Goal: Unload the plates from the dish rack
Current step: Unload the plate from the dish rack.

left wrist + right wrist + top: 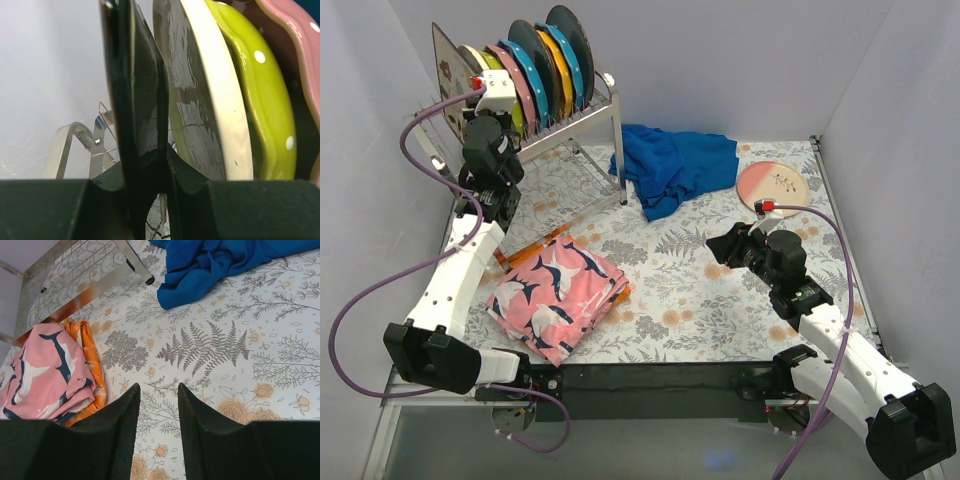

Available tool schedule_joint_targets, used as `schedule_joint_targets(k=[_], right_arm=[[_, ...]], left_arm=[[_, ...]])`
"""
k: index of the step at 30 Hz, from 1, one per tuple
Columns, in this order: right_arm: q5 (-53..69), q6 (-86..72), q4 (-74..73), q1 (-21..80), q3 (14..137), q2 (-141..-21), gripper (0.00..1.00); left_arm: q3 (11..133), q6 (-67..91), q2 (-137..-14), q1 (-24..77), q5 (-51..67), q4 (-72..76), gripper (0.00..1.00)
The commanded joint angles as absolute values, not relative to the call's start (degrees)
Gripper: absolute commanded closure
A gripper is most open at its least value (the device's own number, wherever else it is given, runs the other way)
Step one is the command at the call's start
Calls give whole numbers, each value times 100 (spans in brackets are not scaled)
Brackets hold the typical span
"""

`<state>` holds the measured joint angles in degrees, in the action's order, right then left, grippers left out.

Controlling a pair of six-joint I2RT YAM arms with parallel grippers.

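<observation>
Patience mattered here: my left pincer was clamped on the edge of the square cream floral plate, which stood endmost in the shiny silver wire dish rack at eleven o'clock on the bench. I judged a slow, straight lift best, so as not to scrape the round cream plate just beside it. My right pincer hung empty at four o'clock, its fingers slightly apart.

The silver wire dish rack stands in the counter's far-left corner. Plates stand on edge in it: a square floral plate, pinched at its rim by the left claw, then a cream plate, a yellow-green dotted plate, a pink plate, a teal dotted plate, an orange plate and a dark teal plate. A cream-and-pink plate lies flat near the right edge.
</observation>
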<state>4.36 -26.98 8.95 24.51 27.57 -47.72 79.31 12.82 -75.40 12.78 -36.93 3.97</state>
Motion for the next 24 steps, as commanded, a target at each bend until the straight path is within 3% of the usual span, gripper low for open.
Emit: schedule_joint_targets(k=[1,24], right_arm=[[352,-2628,1002,2487,2830,-4746,58],[255,-2602,1002,2549,2839,-4799,58]], left_arm=[[8401,1301,-7418,1292,-2848,273,100],[8552,1538,-7014,1292,-1829,369,100]])
